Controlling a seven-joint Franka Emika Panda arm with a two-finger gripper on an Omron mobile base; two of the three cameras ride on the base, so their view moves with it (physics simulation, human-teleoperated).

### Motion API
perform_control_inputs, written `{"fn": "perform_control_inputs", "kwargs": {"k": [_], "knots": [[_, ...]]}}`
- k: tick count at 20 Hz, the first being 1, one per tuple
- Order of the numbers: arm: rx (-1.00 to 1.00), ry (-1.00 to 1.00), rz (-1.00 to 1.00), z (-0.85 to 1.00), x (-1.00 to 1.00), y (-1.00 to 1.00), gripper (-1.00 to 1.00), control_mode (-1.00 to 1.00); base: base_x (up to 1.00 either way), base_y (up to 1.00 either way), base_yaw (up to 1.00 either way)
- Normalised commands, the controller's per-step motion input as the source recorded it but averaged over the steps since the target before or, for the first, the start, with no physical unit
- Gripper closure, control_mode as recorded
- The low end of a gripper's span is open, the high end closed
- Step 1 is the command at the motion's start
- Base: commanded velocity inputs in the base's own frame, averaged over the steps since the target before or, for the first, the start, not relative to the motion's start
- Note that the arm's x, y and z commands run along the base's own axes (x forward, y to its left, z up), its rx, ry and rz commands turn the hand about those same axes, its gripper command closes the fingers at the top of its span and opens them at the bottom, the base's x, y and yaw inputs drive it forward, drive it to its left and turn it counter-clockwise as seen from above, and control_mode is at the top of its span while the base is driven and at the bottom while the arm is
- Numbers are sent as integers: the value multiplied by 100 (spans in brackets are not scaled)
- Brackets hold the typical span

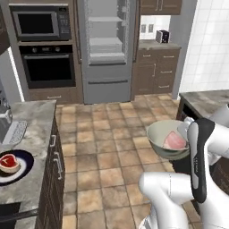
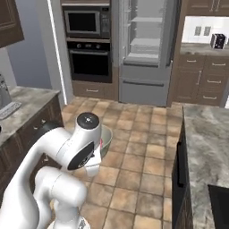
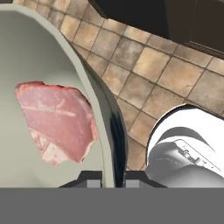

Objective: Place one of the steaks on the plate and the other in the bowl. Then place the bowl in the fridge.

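Now, carrying. My claw is pinched tight on the rim of the bowl, one tip inside the wall and one outside, so the bowl hangs off my hand in mid-air over the tiled floor, between the two surfaces. A rim grip makes sense here: the bowl is too wide to span.

One steak lies flat on the bowl's inner wall, low down; from the hand view its long axis runs slantwise, broad end toward the rim I hold, narrower end toward the bottom. The bowl's mouth faces up, tipped a little in the left base view, yet the meat sits settled.

The other steak rests on the dark plate on the left surface, so that half looks done.

The fridge stands ahead with its door open and pale shelves showing, well apart from me. I judge the drive and the shelf placement remain.
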Motion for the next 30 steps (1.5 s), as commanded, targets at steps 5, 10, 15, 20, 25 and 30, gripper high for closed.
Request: {"fn": "perform_control_inputs", "kwargs": {"k": [5,10,15,20,25,30], "knots": [[0,0,0,0,0,0,100,100,85,16,-14],[0,0,0,0,0,0,100,100,100,37,-18],[0,0,0,0,0,0,100,100,100,48,-19],[0,0,0,0,0,0,100,100,100,40,-8],[0,0,0,0,0,0,100,100,100,16,-1],[0,0,0,0,0,0,100,100,100,40,0]]}}
